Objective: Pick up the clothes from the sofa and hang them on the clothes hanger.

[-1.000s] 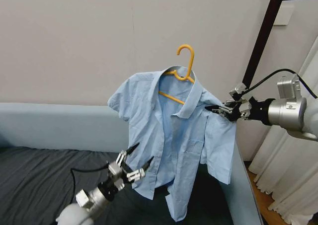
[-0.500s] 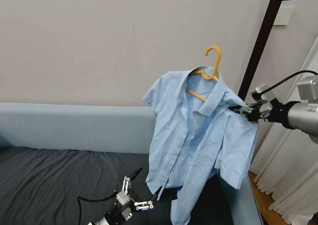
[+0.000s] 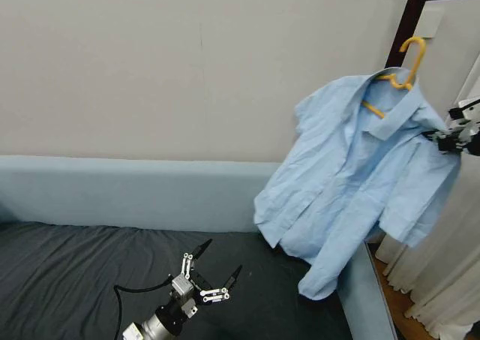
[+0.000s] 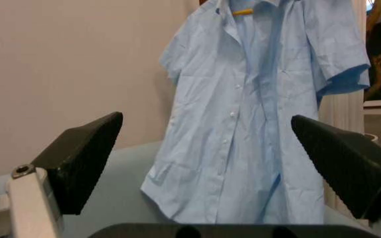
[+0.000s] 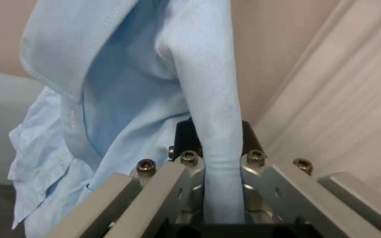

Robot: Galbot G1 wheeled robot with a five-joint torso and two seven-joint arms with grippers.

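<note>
A light blue short-sleeved shirt (image 3: 352, 182) hangs in the air on a yellow hanger (image 3: 401, 73) at the right, its hem clear of the sofa. My right gripper (image 3: 448, 139) is shut on the shirt's shoulder at the right edge; the right wrist view shows blue cloth (image 5: 210, 124) pinched between its fingers. The hanger's hook is close to the dark rack post (image 3: 409, 13). My left gripper (image 3: 208, 276) is open, low over the sofa seat, with nothing in it. From the left wrist the shirt (image 4: 257, 109) hangs ahead between the open fingertips.
A dark grey sofa seat (image 3: 67, 280) with a pale blue backrest (image 3: 112, 190) fills the lower left. The sofa's right armrest (image 3: 367, 295) lies below the shirt. White curtains (image 3: 442, 280) hang at the right. A plain wall is behind.
The right gripper has carried the shirt and hanger up and to the right, toward the rack post. The left gripper has moved away from the shirt's hem and now rests low and open.
</note>
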